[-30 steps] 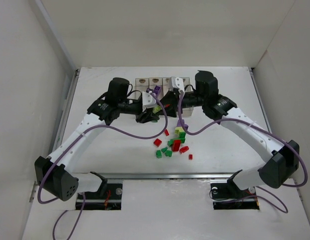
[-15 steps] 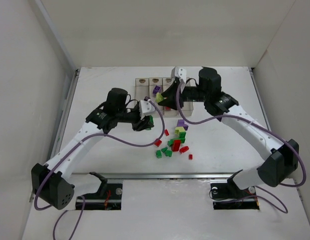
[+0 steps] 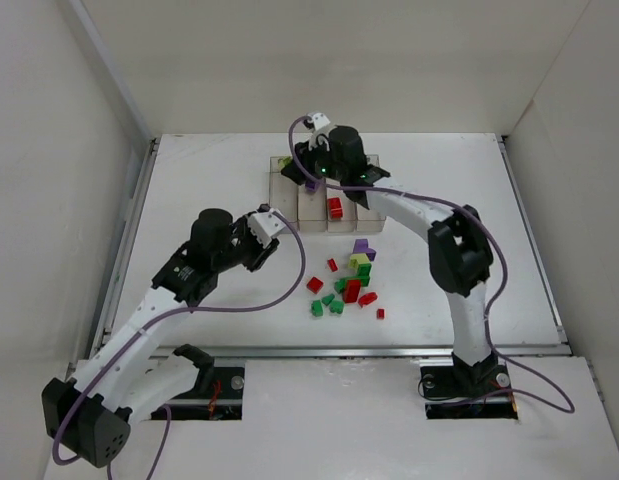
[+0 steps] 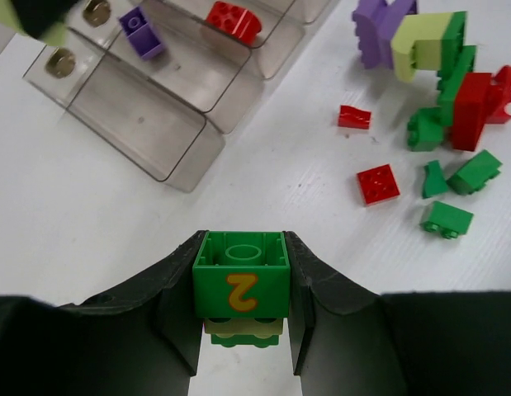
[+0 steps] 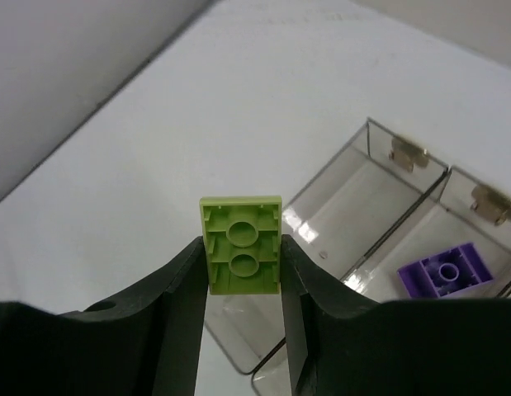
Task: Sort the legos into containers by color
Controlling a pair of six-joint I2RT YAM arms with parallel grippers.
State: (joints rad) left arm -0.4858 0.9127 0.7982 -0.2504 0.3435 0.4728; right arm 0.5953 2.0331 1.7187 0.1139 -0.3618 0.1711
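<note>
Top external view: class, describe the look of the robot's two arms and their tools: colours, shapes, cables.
The left arm and right arm have white tubular links, bulky black joint housings and a loose purple cable each. The left tool and right tool each have two curved black fingers.

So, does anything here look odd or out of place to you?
One thing: the green brick in the left pincer has a pale yellow-green piece stuck under it, so two colours are gripped as one. Several bricks in the loose heap look joined too. Nothing appears broken or spilled.
</note>
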